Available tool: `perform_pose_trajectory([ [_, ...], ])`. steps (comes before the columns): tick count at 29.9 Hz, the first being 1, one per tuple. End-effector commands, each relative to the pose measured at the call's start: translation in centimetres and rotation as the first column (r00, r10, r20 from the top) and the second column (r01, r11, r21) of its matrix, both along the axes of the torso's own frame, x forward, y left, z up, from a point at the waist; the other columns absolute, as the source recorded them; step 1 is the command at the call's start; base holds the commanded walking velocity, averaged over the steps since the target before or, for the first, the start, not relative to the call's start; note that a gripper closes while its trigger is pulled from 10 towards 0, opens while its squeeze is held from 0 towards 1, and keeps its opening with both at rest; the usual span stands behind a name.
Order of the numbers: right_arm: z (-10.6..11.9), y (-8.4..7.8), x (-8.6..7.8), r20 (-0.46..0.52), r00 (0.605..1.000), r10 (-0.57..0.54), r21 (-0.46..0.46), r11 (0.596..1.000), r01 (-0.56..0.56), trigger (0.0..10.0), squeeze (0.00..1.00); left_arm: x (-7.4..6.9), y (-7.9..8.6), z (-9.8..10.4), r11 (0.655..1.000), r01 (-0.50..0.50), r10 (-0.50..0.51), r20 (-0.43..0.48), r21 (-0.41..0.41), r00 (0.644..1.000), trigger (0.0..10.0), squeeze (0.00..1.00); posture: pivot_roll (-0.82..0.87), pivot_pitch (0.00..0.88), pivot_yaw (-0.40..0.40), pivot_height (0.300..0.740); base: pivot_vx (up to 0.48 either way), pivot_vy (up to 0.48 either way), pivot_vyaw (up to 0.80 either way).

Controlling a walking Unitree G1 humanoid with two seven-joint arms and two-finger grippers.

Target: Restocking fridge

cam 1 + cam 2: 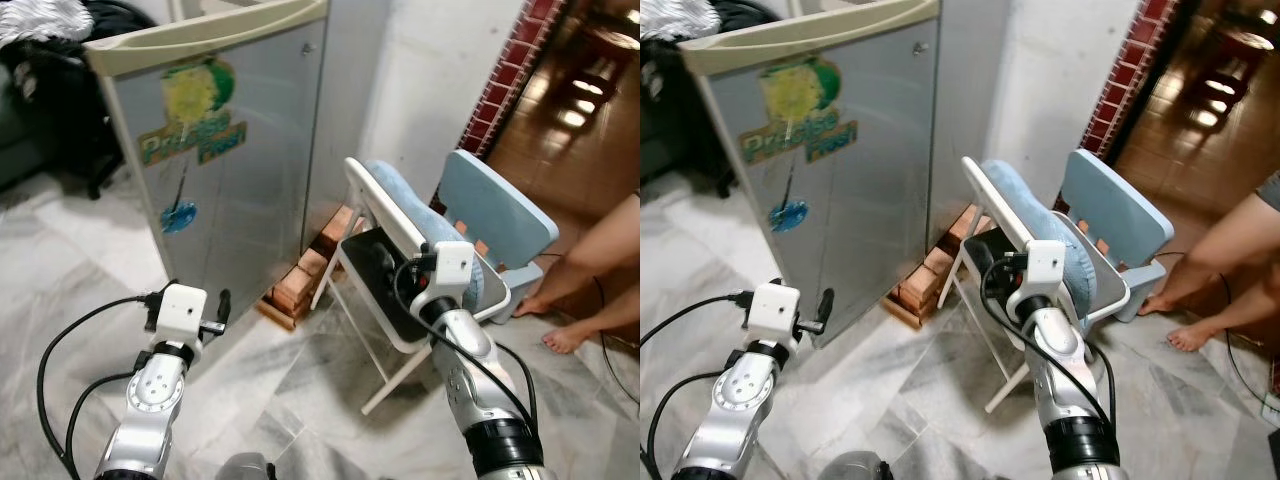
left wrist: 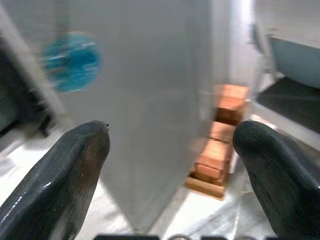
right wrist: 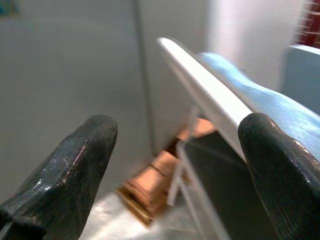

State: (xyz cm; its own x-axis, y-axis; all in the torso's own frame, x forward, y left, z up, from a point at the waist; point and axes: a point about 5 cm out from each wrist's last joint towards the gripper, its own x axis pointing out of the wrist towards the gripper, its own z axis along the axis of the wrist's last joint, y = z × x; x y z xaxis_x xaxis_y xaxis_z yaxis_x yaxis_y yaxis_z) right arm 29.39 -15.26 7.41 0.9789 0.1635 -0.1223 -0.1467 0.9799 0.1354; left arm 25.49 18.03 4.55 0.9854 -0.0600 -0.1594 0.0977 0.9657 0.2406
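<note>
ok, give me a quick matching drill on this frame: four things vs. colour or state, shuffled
Things:
1. fridge door
2. bricks
3. left pincer
4. round sticker

Colour or state:
A. blue
B. shut, silver
C. open, holding nothing
D. orange, stacked on the floor beside the fridge

Pairs: 1-B, 2-D, 3-C, 4-A

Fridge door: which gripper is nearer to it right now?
Left. The left gripper sits just in front of the fridge door, low near its bottom corner, fingers open. The right gripper, also open, is off to the side by the white chair.
</note>
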Motion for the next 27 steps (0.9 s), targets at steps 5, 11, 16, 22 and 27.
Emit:
perform_pose_trajectory([
  [5,-0.3,-1.2,-0.3,0.016,0.999,-0.052,-0.076,0.996,0.053,10.0,0.00,0.0,-1.1,0.3,0.999,0.042,-0.043,0.031,0.013,0.999,10.0,0.00,0.07,0.000,-0.068,0.740,0.000,0.480,0.00],
  [11,-0.6,-1.9,-0.5,0.007,0.993,-0.119,-0.083,0.989,0.119,10.0,0.00,0.0,-0.9,0.5,1.000,0.023,-0.023,0.047,0.010,0.999,10.0,0.00,0.07,0.000,-0.067,0.740,0.000,0.480,0.00],
  [16,-0.8,-2.0,-0.7,-0.026,0.995,-0.100,0.043,0.994,0.101,10.0,0.00,0.2,-0.6,0.9,1.000,0.008,-0.009,0.070,0.004,0.997,10.0,0.00,0.07,0.000,-0.064,0.740,0.000,0.480,0.00],
  [22,-1.3,-2.5,-1.0,-0.033,0.987,-0.156,-0.028,0.988,0.155,10.0,0.00,0.3,-0.3,0.8,1.000,0.004,-0.004,0.065,-0.002,0.998,10.0,0.00,0.07,0.000,-0.059,0.740,0.000,0.480,0.00],
  [27,-1.4,-1.9,-1.0,-0.032,0.993,-0.113,0.002,0.994,0.114,10.0,0.00,0.3,0.0,0.8,1.000,-0.014,0.015,0.064,-0.014,0.998,10.0,0.00,0.07,0.000,-0.058,0.740,0.000,0.480,0.00],
])
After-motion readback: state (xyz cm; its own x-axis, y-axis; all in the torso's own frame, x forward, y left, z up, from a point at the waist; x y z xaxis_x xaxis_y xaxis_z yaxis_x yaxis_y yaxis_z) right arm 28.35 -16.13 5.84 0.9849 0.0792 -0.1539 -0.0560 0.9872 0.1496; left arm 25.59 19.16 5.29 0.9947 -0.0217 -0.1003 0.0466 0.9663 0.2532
